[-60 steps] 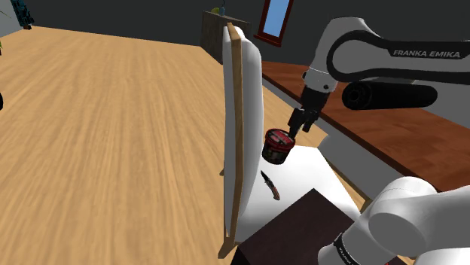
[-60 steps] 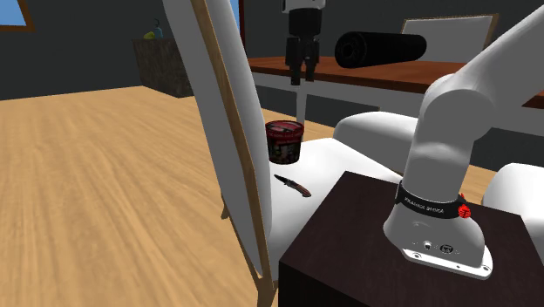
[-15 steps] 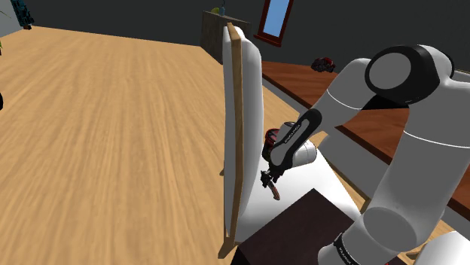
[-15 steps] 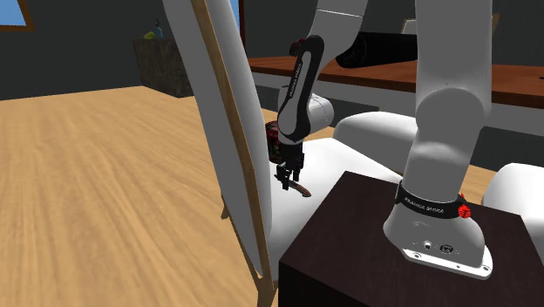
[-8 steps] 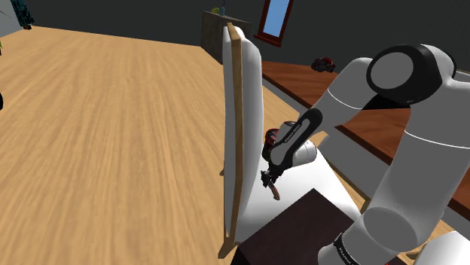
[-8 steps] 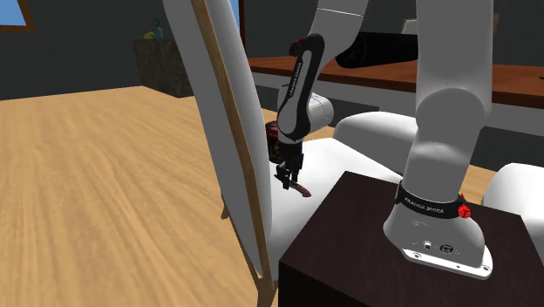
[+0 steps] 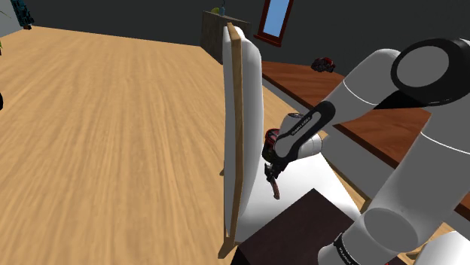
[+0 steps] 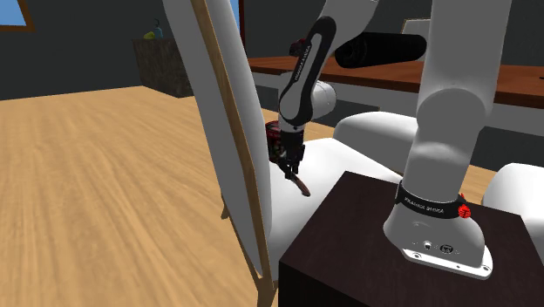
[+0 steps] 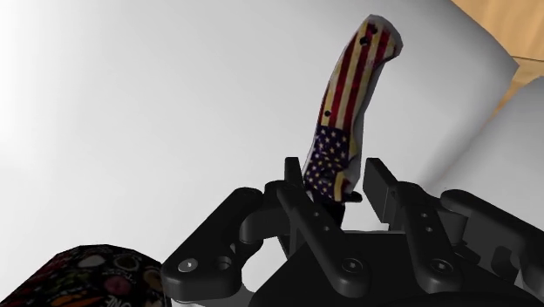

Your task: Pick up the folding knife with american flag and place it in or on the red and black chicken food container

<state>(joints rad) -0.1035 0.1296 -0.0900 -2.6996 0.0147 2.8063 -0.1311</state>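
The folding knife (image 9: 353, 83) has a stars-and-stripes handle and hangs tilted just above the white cushion (image 7: 320, 181). My gripper (image 9: 336, 174) is shut on its starred end, and the striped end sticks out past the fingers. In the shoulder view the gripper (image 7: 270, 174) holds the knife (image 7: 276, 189) close to the upright white panel. The second exterior view has the gripper (image 8: 292, 169) with the knife (image 8: 302, 185) slanting down from it. The red and black container (image 7: 271, 138) stands just behind the hand, partly hidden by the arm; its patterned lid (image 9: 83, 277) is beside the gripper.
A tall white panel with a wooden edge (image 7: 239, 128) stands close beside the knife. The dark stand (image 7: 301, 229) is nearer the camera. A brown desk (image 7: 376, 124) with a black roll (image 8: 379, 48) lies beyond the cushion. Wooden floor (image 7: 98, 135) spreads to the shoulder view's left.
The fingers have closed on the knife's handle. The hand has risen a little, and the knife now hangs tilted from it instead of lying flat.
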